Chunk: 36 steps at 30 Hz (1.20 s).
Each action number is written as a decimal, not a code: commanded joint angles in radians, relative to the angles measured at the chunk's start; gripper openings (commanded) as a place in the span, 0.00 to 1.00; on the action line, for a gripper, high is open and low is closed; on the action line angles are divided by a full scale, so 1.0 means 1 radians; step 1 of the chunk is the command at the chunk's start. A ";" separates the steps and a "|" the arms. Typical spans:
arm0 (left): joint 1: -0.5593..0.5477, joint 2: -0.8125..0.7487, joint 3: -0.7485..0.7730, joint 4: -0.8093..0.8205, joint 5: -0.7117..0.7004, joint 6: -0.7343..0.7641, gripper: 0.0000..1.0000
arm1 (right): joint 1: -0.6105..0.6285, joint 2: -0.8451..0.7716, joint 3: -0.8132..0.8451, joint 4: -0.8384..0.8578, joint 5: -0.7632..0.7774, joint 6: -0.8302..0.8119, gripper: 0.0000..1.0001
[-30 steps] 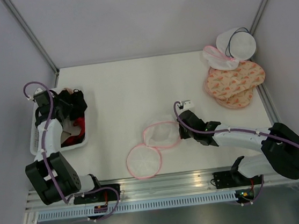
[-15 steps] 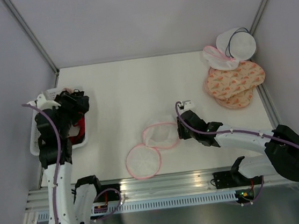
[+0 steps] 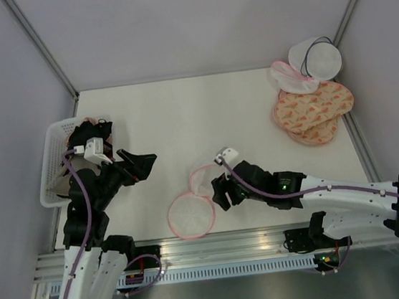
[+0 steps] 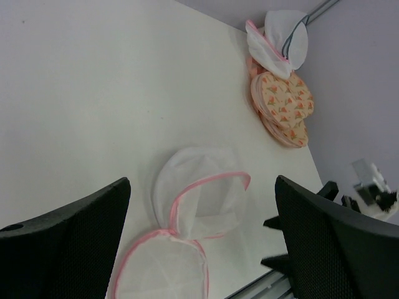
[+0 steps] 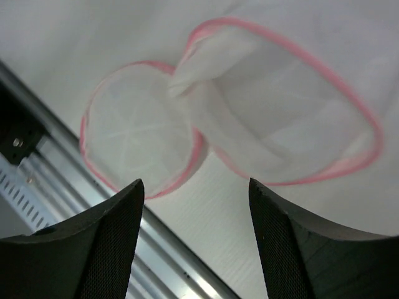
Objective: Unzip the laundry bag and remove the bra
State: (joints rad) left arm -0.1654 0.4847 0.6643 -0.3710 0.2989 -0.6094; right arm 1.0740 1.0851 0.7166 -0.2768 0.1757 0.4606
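The laundry bag (image 3: 210,181) lies unzipped near the table's front, its two pink-trimmed mesh halves spread apart; the nearer half (image 3: 191,215) lies flat. Both halves look empty in the left wrist view (image 4: 199,199) and the right wrist view (image 5: 280,118). Dark fabric, probably the bra (image 3: 102,129), shows in the white basket (image 3: 50,156), mostly in plain view beyond my left arm. My left gripper (image 3: 138,164) hangs open left of the bag, holding nothing (image 4: 202,180). Just right of the bag's hinge, my right gripper (image 3: 220,194) is also open and holds nothing (image 5: 194,184).
Peach patterned bags (image 3: 314,111) and a white round bag with dark trim (image 3: 316,57) are stacked at the far right corner. The basket at the left edge holds other garments. A metal rail (image 3: 225,244) runs along the front edge.
My left arm swung from over the basket toward the table's middle, its jaws now wide and the black fabric left behind. The right gripper opened, let go of the bag's rim and shifted left and nearer.
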 commanded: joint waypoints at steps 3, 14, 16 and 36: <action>-0.003 -0.044 0.030 -0.037 -0.062 -0.013 1.00 | 0.226 0.198 0.102 -0.007 0.028 -0.048 0.73; -0.003 -0.124 0.087 -0.163 -0.221 -0.006 1.00 | 0.368 0.565 0.351 0.014 -0.013 -0.120 0.67; -0.003 -0.141 0.106 -0.190 -0.251 -0.007 1.00 | 0.369 0.616 0.383 0.007 -0.022 -0.132 0.67; -0.003 -0.186 0.129 -0.241 -0.294 0.017 1.00 | 0.411 0.871 0.504 -0.015 -0.024 -0.115 0.31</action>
State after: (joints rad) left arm -0.1658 0.3096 0.7589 -0.6006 0.0254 -0.6086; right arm 1.4773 1.9236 1.2022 -0.2779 0.1444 0.3344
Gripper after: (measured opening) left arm 0.993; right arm 0.347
